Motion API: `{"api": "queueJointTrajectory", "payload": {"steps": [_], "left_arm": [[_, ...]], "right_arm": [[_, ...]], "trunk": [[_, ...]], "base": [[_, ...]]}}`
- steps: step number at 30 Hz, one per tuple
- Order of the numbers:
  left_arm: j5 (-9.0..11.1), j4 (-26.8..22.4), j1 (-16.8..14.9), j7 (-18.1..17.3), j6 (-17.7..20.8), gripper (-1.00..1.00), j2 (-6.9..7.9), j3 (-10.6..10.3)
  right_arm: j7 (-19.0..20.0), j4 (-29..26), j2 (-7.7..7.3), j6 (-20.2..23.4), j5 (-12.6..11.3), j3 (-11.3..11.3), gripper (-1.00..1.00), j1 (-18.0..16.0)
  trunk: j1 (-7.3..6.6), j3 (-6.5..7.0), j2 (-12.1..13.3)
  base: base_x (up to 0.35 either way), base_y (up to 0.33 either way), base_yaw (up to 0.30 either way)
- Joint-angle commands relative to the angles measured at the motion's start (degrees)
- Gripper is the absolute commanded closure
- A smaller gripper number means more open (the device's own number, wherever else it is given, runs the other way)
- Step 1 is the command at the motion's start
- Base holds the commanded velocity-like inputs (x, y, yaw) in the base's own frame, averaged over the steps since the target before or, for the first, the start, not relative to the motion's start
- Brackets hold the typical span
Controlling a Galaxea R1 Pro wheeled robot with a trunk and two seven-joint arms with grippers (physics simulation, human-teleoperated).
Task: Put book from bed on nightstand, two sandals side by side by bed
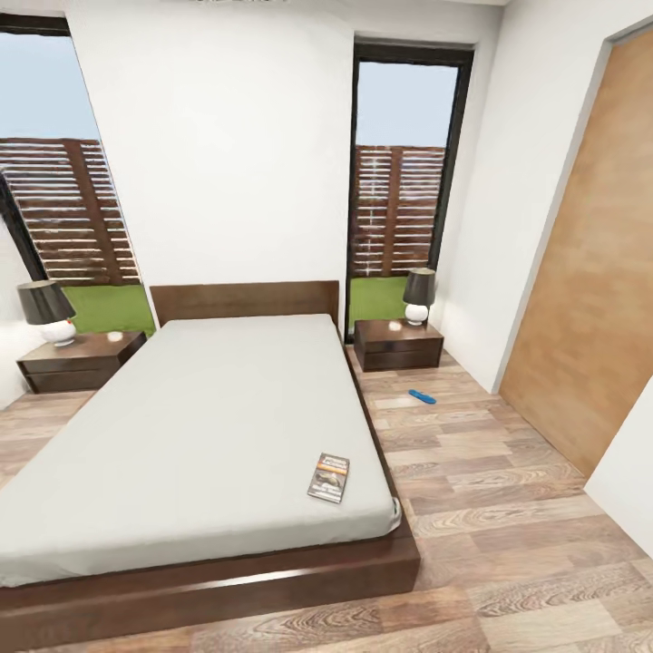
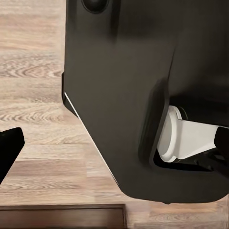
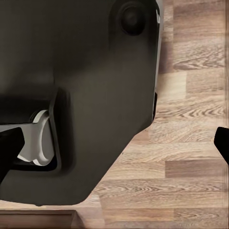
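Observation:
The bed point(image 1: 199, 426), with a dark wood frame and an off-white mattress, stands in the middle of the bedroom in the head view. The book point(image 1: 329, 477) lies flat on the mattress near its front right corner. One blue sandal point(image 1: 422, 396) lies on the plank floor to the right of the bed, in front of the right nightstand point(image 1: 399, 345). A second nightstand point(image 1: 82, 360) stands left of the headboard. In the wrist views my left gripper point(image 2: 114, 145) and right gripper point(image 3: 114, 145) hang open over the floor beside my dark body, holding nothing.
Each nightstand carries a lamp with a black shade, one on the left point(image 1: 47, 311) and one on the right point(image 1: 418, 295). A wooden door point(image 1: 589, 299) fills the right wall. Tall black-framed windows point(image 1: 404, 181) flank the headboard. Open floor runs along the bed's right side.

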Motion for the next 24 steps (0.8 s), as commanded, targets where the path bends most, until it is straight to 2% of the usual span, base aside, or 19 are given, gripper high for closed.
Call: {"api": "queueJointTrajectory", "payload": {"steps": [1,6,17,20,24], "left_arm": [[0.50,-0.04,-0.02,-0.03,-0.06,-1.00,-0.02,0.26],[0.52,-0.07,-0.02,-0.03,-0.06,-1.00,0.01,0.36],[0.53,-0.48,-0.02,0.34,-0.02,-1.00,-0.28,0.27],[0.53,-4.77,-0.03,0.11,1.01,-1.00,-0.29,0.28],[0.53,-7.76,-0.03,0.08,3.14,-1.00,-0.32,0.30]], "right_arm": [[0.21,0.01,-0.03,-0.08,0.00,-0.02,-1.00,-0.03],[0.23,-0.12,-0.09,-0.08,0.00,-0.02,-1.00,-0.03],[0.18,-3.19,-0.53,-0.05,0.00,0.03,-1.00,-0.03],[0.17,-3.73,-1.00,0.09,0.00,-0.01,-1.00,-0.03],[0.15,-3.88,-1.04,0.09,0.00,-0.02,-1.00,-0.03]], "trunk": [[0.01,-0.12,-0.12],[0.01,-0.12,-0.12],[0.01,-0.12,-0.12],[0.01,-0.12,-0.12],[0.01,-0.12,-0.12]], "base": [[-0.226,-0.242,0.214],[-0.137,-0.164,0.082],[-0.019,-0.023,0.011],[-0.001,-0.001,0.000],[0.000,0.000,0.000]]}}
